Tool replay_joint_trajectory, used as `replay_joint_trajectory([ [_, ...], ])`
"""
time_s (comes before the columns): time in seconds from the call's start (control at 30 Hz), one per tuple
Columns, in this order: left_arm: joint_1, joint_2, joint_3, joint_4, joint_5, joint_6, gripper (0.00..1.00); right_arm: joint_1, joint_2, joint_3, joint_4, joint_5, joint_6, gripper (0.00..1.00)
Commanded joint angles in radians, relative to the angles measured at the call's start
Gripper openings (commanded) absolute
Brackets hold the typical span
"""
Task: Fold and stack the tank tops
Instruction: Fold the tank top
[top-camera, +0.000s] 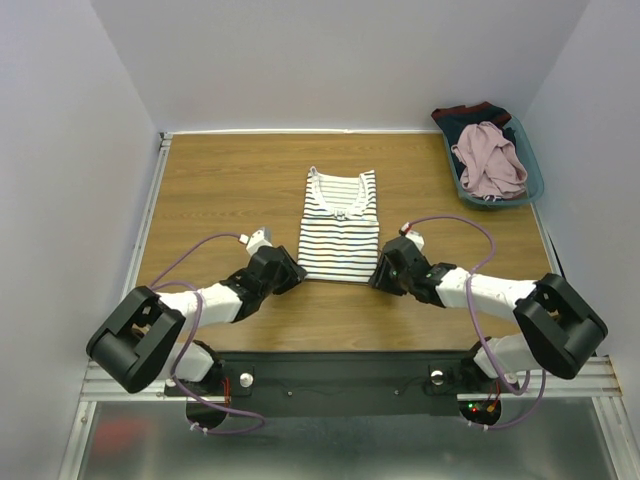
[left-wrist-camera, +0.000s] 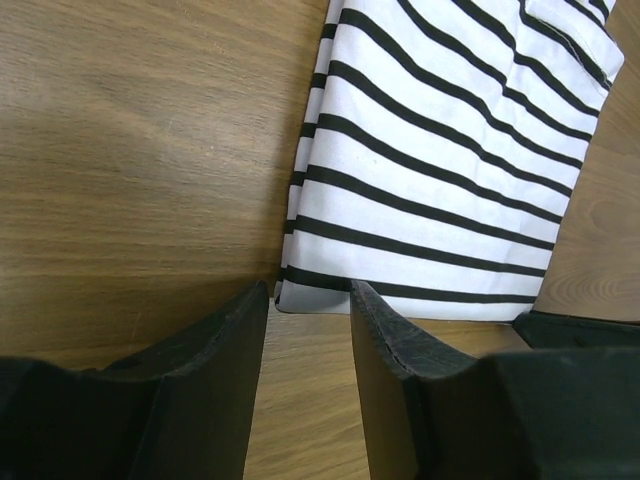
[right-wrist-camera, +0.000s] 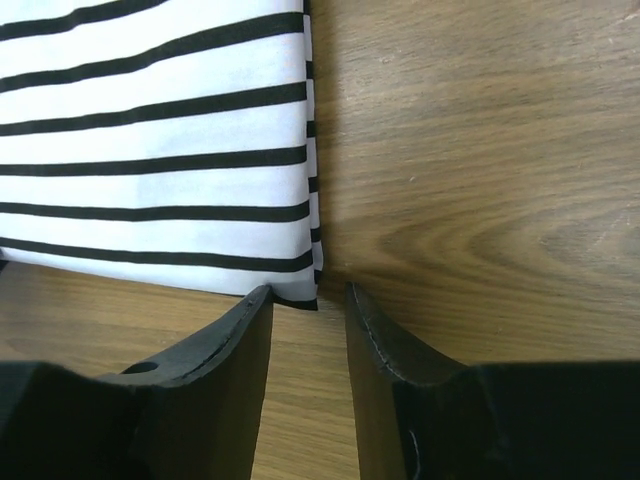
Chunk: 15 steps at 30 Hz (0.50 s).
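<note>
Left gripper (left-wrist-camera: 308, 292) sits low near the middle of the overhead view. Its jaws are apart, with the near left hem corner of the striped top (top-camera: 338, 225) just at their tips and no cloth pinched yet. That top lies flat in the middle of the table (top-camera: 200, 180), neckline toward the far edge. To its right, the right gripper (right-wrist-camera: 308, 290) mirrors this, jaws apart at the near right hem corner.

The step looks like taking both hem corners to fold the top up toward the neckline. To do it well, each pair of jaws should slide far enough onto its corner to catch every layer. Both should then close at the same time and lift level so the hem runs straight.

At upper right, a basket (top-camera: 497, 203) holds the pink top (top-camera: 488, 160) over dark clothing (top-camera: 470, 112).

Count: two grippers, two tank tops, one basket.
</note>
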<state>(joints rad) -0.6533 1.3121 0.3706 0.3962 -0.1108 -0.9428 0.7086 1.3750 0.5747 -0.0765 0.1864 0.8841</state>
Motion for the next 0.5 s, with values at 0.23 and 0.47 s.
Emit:
replay_joint_trajectory([
  [0.23,-0.003,0.035,0.027,0.000,-0.030,0.044,0.30,0.009,0.065,0.028,0.055,0.064,-0.008,0.28],
  [0.47,-0.009,0.023,0.048,0.016,0.006,0.084,0.00,0.008,0.072,0.051,0.052,0.065,-0.050,0.00],
])
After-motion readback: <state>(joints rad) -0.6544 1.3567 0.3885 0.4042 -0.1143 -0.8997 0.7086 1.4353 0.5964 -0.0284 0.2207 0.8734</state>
